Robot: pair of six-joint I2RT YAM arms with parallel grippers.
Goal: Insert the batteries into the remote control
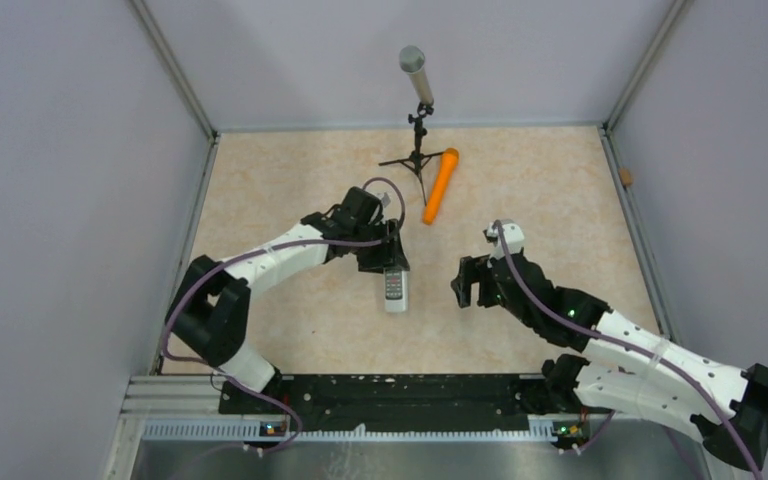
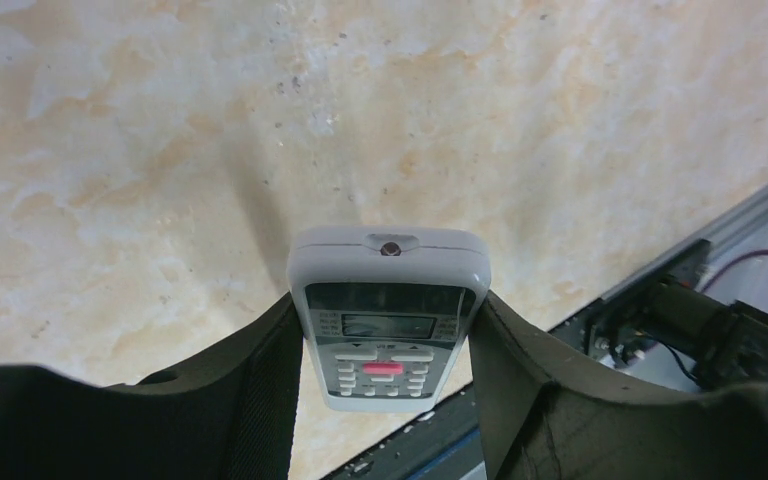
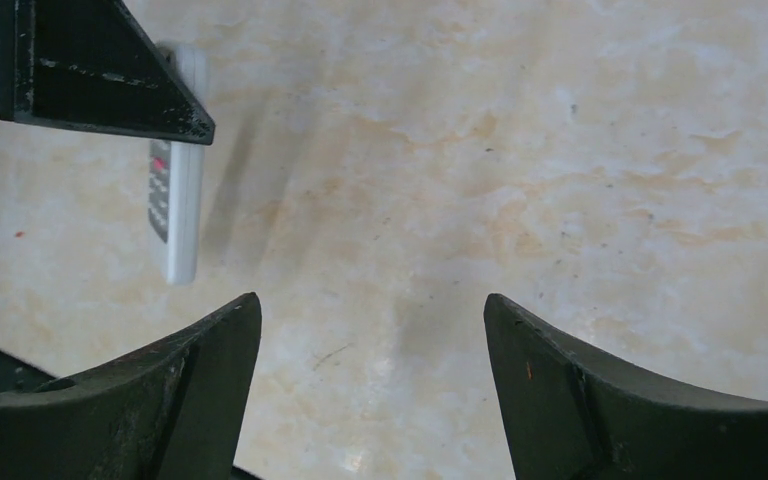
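The remote control [image 2: 388,265] is clamped by its long sides in the left tool [image 2: 388,310], button face upward, near the centre of the tabletop [image 1: 290,190]. Whether it touches the surface cannot be confirmed. The right tool [image 3: 371,302] is spread wide and empty, at 3 o'clock of the remote and apart from it. The batteries are not seen in any view. It is judged that the handset is being positioned for access to its back. The grip should be confined to the edges, clear of the rear cover, and the plain back should be turned toward the right tool before the cover is worked. An orange cylinder [image 1: 440,186] lies at 1 o'clock of the remote, and a microphone [image 1: 413,62] stands on its tripod at 12 o'clock. No brand is legible. Screen markings are present but too small to be read, and one pink-red button is noted.
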